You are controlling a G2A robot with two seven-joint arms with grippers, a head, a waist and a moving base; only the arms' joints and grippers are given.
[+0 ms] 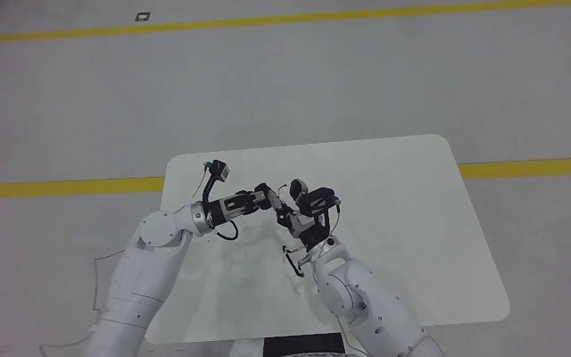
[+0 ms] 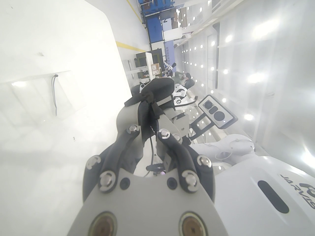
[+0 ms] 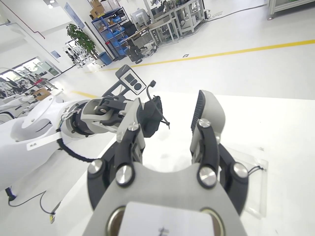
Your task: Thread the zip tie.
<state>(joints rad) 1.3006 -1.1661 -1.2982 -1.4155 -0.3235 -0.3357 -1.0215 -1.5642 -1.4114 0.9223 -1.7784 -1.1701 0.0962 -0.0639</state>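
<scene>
My left pincer clamps the zip tie above the tabletop | tie bent, head end pointing up, other end slanting down toward my right pincer | right pincer spread wide, just beside | spare tie on clear tray

White table, rounded corners, its top running out well past the right gripper. Down beneath that gripper, just off to its side, there's a clear sheet lying flat on the tabletop. And on the sheet, a thin black zip tie, its head right at the sheet's edge. One small dark speck sits on the table just past the sheet, farther from the gripper.
</scene>
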